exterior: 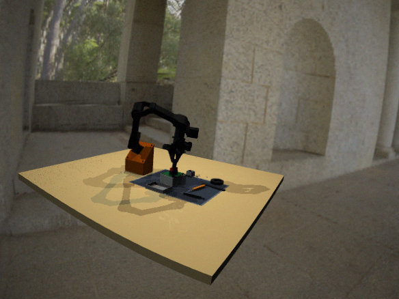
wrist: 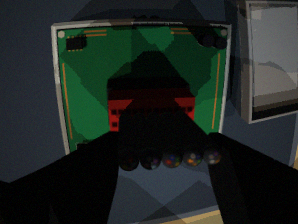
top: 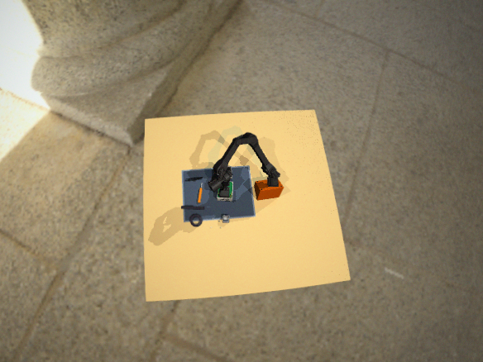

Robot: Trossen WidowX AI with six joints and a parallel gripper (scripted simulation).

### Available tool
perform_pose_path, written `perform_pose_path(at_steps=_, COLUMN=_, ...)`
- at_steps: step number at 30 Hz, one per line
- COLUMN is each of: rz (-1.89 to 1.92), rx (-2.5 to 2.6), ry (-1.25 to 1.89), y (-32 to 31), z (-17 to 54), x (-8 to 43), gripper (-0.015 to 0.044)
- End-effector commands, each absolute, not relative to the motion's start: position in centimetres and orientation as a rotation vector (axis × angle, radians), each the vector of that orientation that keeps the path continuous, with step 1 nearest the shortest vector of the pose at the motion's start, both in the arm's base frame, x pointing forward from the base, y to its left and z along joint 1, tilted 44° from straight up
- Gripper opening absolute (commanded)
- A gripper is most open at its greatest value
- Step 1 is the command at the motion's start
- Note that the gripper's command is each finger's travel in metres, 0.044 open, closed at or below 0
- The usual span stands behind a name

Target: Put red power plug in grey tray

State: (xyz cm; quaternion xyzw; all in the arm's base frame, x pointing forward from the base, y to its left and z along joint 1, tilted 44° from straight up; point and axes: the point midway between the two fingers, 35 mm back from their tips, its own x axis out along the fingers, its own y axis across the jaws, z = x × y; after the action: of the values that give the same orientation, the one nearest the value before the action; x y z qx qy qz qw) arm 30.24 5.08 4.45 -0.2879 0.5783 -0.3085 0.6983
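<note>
exterior view, with wrist view for detail: one red plug, upright or nearly so as far as can be told, low over the green circuit board, at its socket; whether it is partly raised or fully seated cannot be told, the socket being hidden. one black tool, pointing down, fingers partly open and clamped on the plug, one at either side. one grey tray, just beside the board on the blue mat, no plug in the part that shows. also listed: one orange-handled hand tool, one black ring, one small grey block, all untouched, the whole set carried by a yellow desk. status of work: grip, done; loosening, probably in hand, with nothing to show that the plug is free; transfer to tray, release and clearing away, all outstanding. judged next: gentle rocking with the grip kept firm, then a lift once the plug gives. caution: a straight tug may slip the fingers off or drag the board.
</note>
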Motion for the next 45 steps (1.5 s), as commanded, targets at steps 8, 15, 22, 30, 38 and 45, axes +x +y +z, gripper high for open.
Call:
perform_pose_path(at_steps=8, rz=-0.492, rx=-0.516, ry=1.331, y=5.1, z=6.1, x=30.0, gripper=0.0)
perform_pose_path(at_steps=15, rz=-0.476, rx=-0.502, ry=1.335, y=5.1, z=6.4, x=30.0, gripper=0.0)
perform_pose_path(at_steps=22, rz=-0.565, rx=-0.576, ry=1.313, y=6.1, z=6.1, x=29.9, gripper=0.0)
perform_pose_path(at_steps=30, rz=-0.564, rx=-0.576, ry=1.313, y=6.6, z=6.6, x=29.8, gripper=0.0)
perform_pose_path(at_steps=38, rz=-0.565, rx=-0.576, ry=1.312, y=4.9, z=4.8, x=30.2, gripper=0.0)
perform_pose_path(at_steps=45, rz=-0.565, rx=-0.576, ry=1.312, y=4.9, z=4.8, x=30.2, gripper=0.0184)
